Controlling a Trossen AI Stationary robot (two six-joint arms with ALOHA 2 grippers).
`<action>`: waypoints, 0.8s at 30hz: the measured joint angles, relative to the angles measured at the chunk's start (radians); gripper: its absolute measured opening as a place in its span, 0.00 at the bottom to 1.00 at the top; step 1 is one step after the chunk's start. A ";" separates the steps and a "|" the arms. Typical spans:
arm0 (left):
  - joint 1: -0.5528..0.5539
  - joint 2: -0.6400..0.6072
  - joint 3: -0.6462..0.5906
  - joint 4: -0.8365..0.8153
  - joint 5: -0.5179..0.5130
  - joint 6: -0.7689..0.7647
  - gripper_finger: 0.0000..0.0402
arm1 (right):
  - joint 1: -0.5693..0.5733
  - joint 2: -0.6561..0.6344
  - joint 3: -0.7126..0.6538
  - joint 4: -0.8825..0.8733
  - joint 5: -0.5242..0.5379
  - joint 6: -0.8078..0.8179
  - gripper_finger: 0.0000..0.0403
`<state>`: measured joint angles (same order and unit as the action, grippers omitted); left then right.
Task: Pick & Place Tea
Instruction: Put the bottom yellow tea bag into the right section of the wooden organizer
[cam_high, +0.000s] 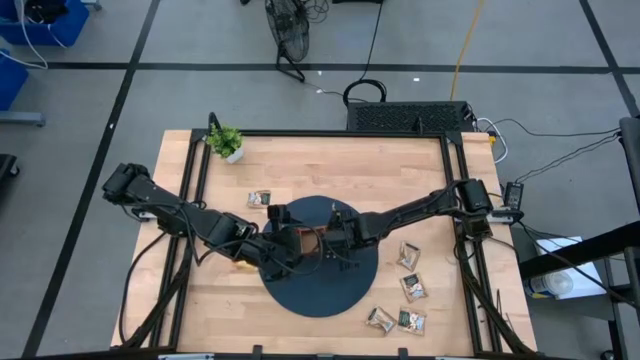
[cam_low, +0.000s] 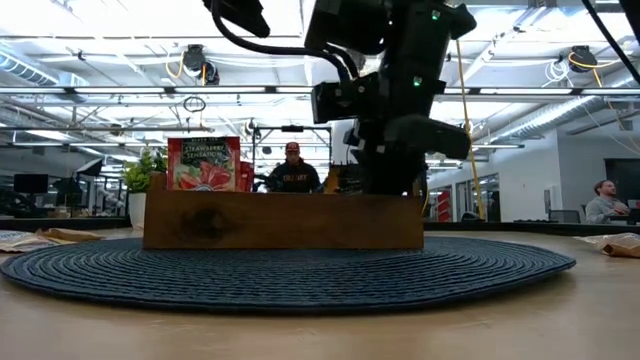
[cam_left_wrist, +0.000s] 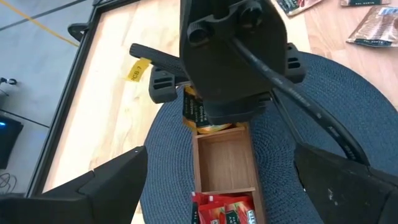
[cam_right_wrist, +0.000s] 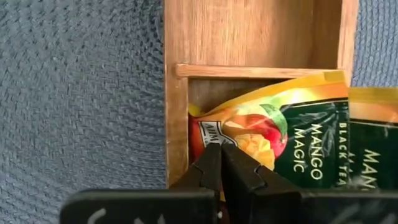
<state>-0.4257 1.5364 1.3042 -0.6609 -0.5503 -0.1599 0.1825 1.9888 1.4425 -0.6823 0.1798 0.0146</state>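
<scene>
The wooden tray (cam_left_wrist: 225, 163) is holding red sachets (cam_left_wrist: 225, 210) in one end compartment and orange mango sachets (cam_right_wrist: 292, 140) in the other. The right gripper (cam_right_wrist: 222, 163) is pinching shut at an orange sachet's edge; the left gripper (cam_left_wrist: 221, 186) is gaping wide at nine o'clock.

Orange-green sachet (cam_right_wrist: 280, 140) — brown tray (cam_right_wrist: 177, 118).

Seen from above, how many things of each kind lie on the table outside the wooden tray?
Flat beige-and-dark-green tea sachets: 5
Small green potted plant: 1
Round dark blue woven mat: 1
Yellow tea sachet: 1
Total: 8
</scene>
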 joint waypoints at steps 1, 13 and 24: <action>0.001 0.000 0.000 0.000 0.000 0.001 0.99 | 0.000 0.000 0.000 0.000 0.009 0.004 0.00; 0.005 0.000 0.000 0.000 0.000 0.000 0.99 | 0.034 0.003 -0.044 0.055 0.288 0.090 0.00; 0.005 0.000 0.000 0.000 0.000 -0.001 0.99 | 0.070 0.003 -0.045 0.084 0.452 0.088 0.00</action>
<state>-0.4202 1.5364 1.3045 -0.6613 -0.5507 -0.1608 0.2527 1.9915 1.3979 -0.5987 0.6315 0.1029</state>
